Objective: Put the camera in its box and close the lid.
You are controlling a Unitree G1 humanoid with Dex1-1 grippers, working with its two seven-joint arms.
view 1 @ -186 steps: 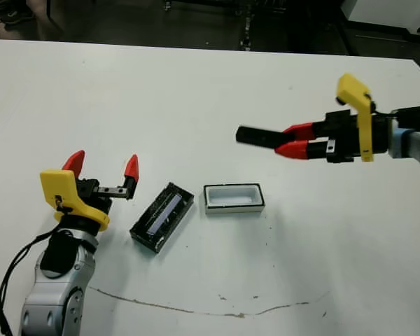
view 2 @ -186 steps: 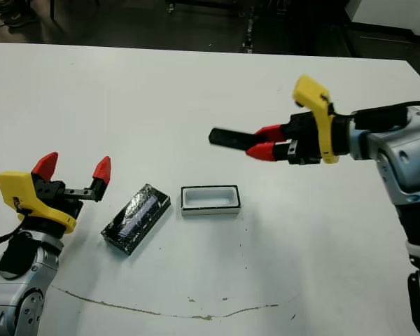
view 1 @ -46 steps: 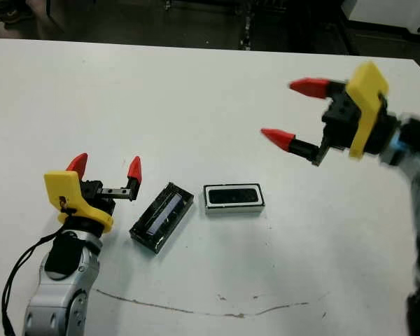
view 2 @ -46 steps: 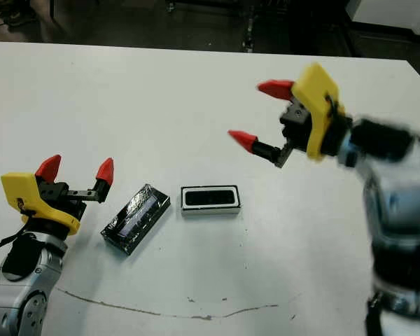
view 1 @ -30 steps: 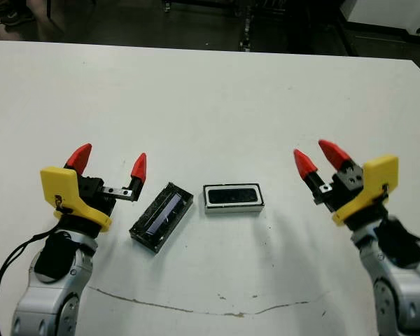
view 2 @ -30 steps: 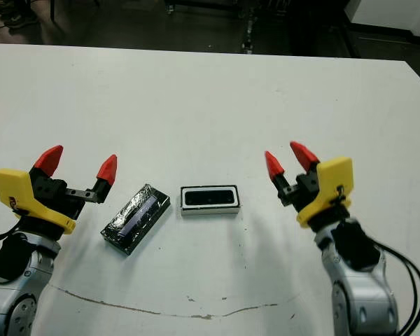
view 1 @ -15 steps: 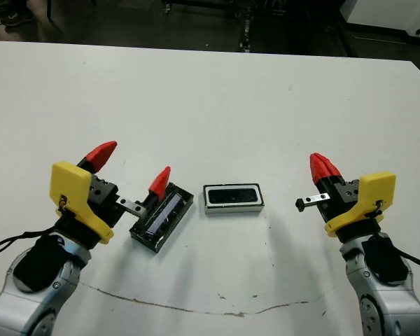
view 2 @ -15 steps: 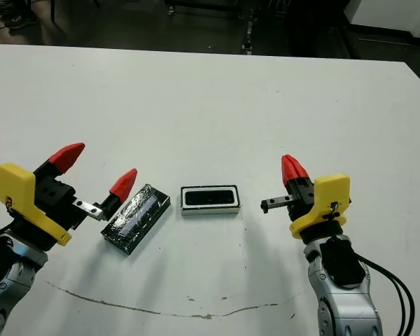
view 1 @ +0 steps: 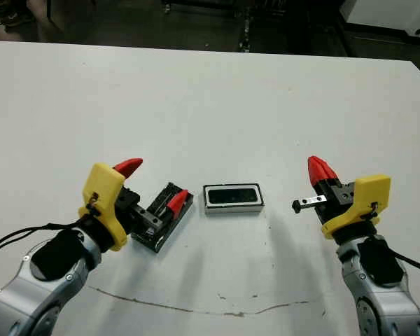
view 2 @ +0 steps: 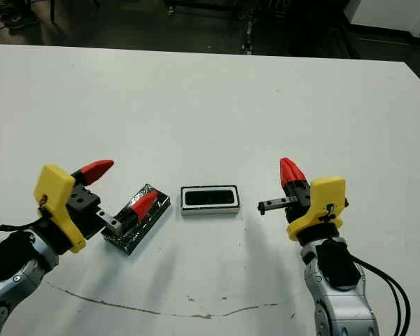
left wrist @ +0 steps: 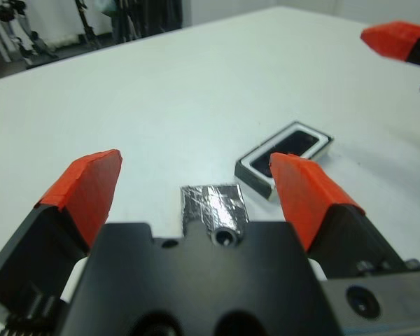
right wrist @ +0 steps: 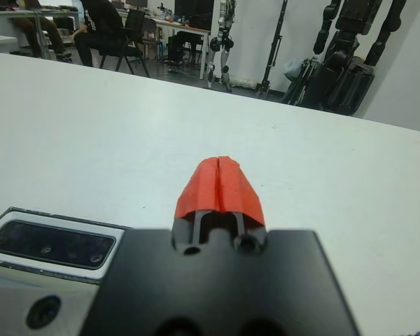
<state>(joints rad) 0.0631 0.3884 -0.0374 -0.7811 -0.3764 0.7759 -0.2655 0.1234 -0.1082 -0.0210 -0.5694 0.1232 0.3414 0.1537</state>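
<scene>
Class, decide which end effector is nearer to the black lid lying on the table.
Left. The left end effector hovers at the lid, one red fingertip over it. The right end effector is far off, beyond the box holding the camera.

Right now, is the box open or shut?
Open. The box shows the black camera lying inside its rim, and the lid lies apart on the table beside it.

The camera now lies inside the box, no longer gripped in the air by the right gripper. That gripper has let go, come back low to the right of the box, and its fingers are now pressed together. The left gripper has moved to the right with fingers spread, one red tip now over the lid.
</scene>
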